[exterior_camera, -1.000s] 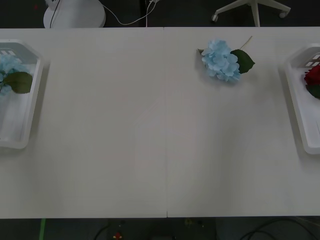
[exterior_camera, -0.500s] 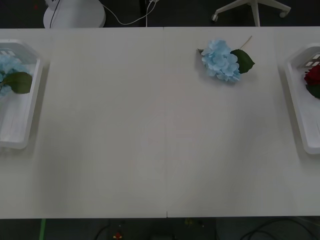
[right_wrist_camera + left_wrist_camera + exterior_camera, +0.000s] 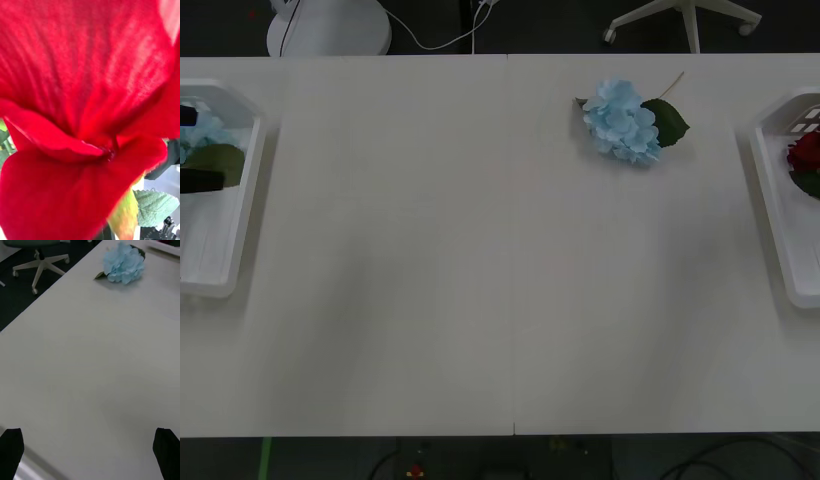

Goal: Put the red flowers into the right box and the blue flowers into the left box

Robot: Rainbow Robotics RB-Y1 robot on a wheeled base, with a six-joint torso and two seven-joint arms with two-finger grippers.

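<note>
One of the blue flowers (image 3: 620,122) lies on the table at the far right of centre, also in the left wrist view (image 3: 123,263). Another pale-blue cluster with a green leaf (image 3: 208,150) rests in the left box (image 3: 240,215). My left gripper (image 3: 190,148) hovers open over that box at the view's left edge; its black fingertips (image 3: 11,450) stand wide apart with nothing between them. The right box (image 3: 775,215) holds a red flower (image 3: 807,152). Red petals (image 3: 86,112) press close to the right wrist camera, a green leaf (image 3: 155,206) beside them.
Bare white tabletop (image 3: 500,300) stretches between the two boxes. Beyond the table's far edge stand an office chair base (image 3: 685,20) and a white stand (image 3: 330,28) on dark floor.
My left gripper's black fingers have come into the front view at the left edge over the left box. The flowers and boxes have not moved.
</note>
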